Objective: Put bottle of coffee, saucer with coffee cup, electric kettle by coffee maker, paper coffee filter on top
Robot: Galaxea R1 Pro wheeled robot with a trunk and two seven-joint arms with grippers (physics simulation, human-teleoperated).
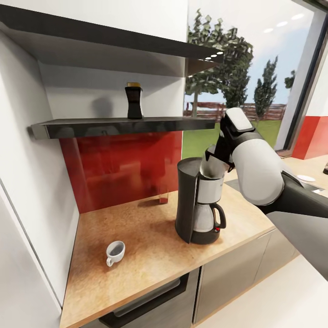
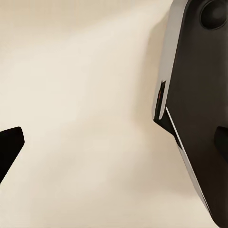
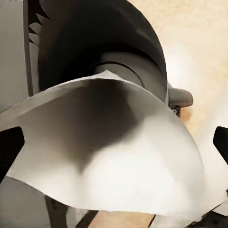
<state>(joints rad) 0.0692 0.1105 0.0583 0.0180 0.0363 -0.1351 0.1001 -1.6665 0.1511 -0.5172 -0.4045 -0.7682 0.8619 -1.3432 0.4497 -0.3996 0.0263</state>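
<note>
fig. filter placement over the coffee maker [image 1: 199,200].

left of the coffee maker, the coffee cup [image 1: 115,252] stands upright on the kitchen countertop [image 1: 150,246]; the bottle of coffee [image 1: 134,101] stands above it on the kitchen shelf [image 1: 123,126]. i keep the right gripper [image 3: 114,147] just above the machine's top, fingers spread either side of the paper coffee filter [image 3: 114,156]; i cannot tell whether they grip it. i judge seating it comes next.
</note>
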